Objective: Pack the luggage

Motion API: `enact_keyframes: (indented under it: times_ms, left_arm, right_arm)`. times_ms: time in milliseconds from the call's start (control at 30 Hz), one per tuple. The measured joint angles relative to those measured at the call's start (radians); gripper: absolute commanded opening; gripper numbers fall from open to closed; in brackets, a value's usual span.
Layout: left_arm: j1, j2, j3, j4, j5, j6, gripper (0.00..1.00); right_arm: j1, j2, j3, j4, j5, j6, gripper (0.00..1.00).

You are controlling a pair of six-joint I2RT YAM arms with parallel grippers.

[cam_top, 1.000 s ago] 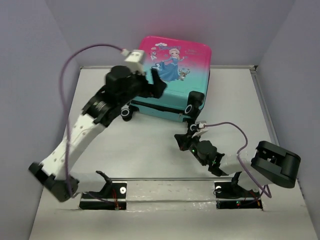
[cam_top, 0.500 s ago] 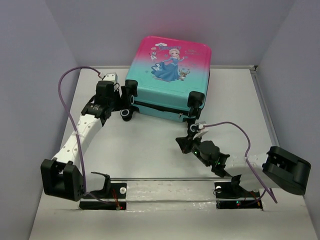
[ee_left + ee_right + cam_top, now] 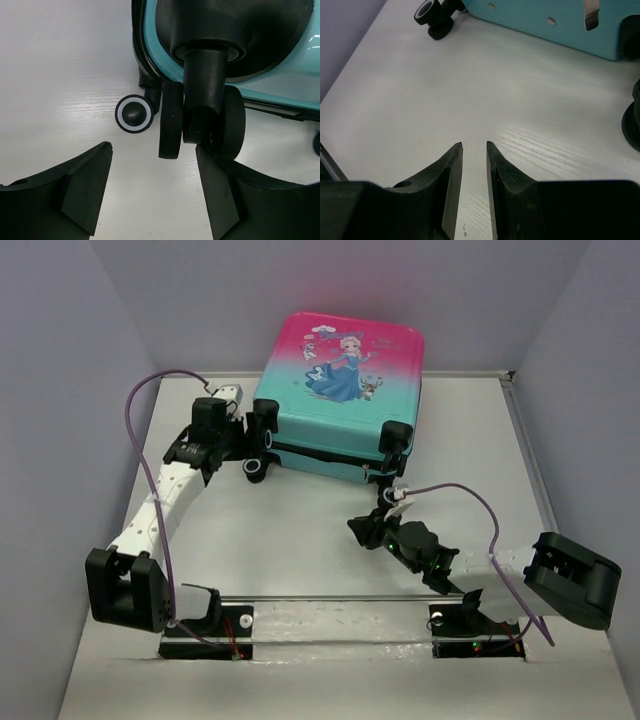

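Observation:
The luggage [image 3: 340, 390] lies flat and closed at the back of the table, princess side up, wheels toward me. My left gripper [image 3: 250, 440] is open and empty at its left wheel corner. In the left wrist view the gripper [image 3: 152, 150] sits just under the black twin wheel [image 3: 232, 122]; the right finger [image 3: 220, 190] touches that wheel. A second wheel with a white ring [image 3: 134, 113] sits beyond on the luggage's corner. My right gripper [image 3: 360, 528] is low over the table before the right wheels. Its jaws [image 3: 474, 144] stand a narrow gap apart with nothing between them. The teal shell [image 3: 535, 15] is ahead of it.
Grey walls close in the table at the back and both sides. A metal rail [image 3: 340, 598] runs across the front by the arm bases. Purple cables [image 3: 135, 430] loop off each arm. In the right wrist view, wheels [image 3: 431, 12] stand at top left and at the right edge [image 3: 632, 122].
My left arm came down from above the luggage's left top corner to beside the left wheels, gripper open. My right arm's elbow swung slightly right; its gripper barely moved.

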Motion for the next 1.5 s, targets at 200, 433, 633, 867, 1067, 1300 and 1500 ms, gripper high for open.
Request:
enact_keyframes:
  times_ms: [200, 433, 633, 867, 1067, 1300, 1500]
  left_arm:
    - [-0.002, -0.119, -0.047, 0.029, 0.044, -0.042, 0.80]
    - [-0.022, -0.254, -0.040, 0.116, 0.133, -0.087, 0.89]
    - [-0.021, -0.112, -0.018, 0.113, 0.113, -0.097, 0.90]
    - [-0.021, -0.052, -0.018, 0.113, 0.077, -0.096, 0.86]
    - [-0.021, -0.031, -0.018, 0.142, 0.109, -0.097, 0.68]
    - [-0.014, 0.001, -0.020, 0.166, 0.117, -0.092, 0.45]
    - [-0.013, 0.019, -0.020, 0.189, 0.123, -0.089, 0.67]
  right_arm:
    - [0.000, -0.002, 0.000, 0.000, -0.005, -0.006, 0.32]
    - [0.000, -0.002, 0.000, 0.000, -0.014, -0.008, 0.32]
    - [0.000, -0.019, 0.000, -0.026, -0.013, -0.008, 0.32]
    - [0.000, -0.059, 0.000, -0.053, -0.013, -0.008, 0.32]
    - [0.000, -0.061, 0.000, -0.056, -0.013, -0.012, 0.33]
    - [0.000, -0.055, 0.013, -0.076, -0.008, -0.011, 0.37]
    - [0.000, -0.118, 0.013, -0.135, 0.026, -0.013, 0.45]
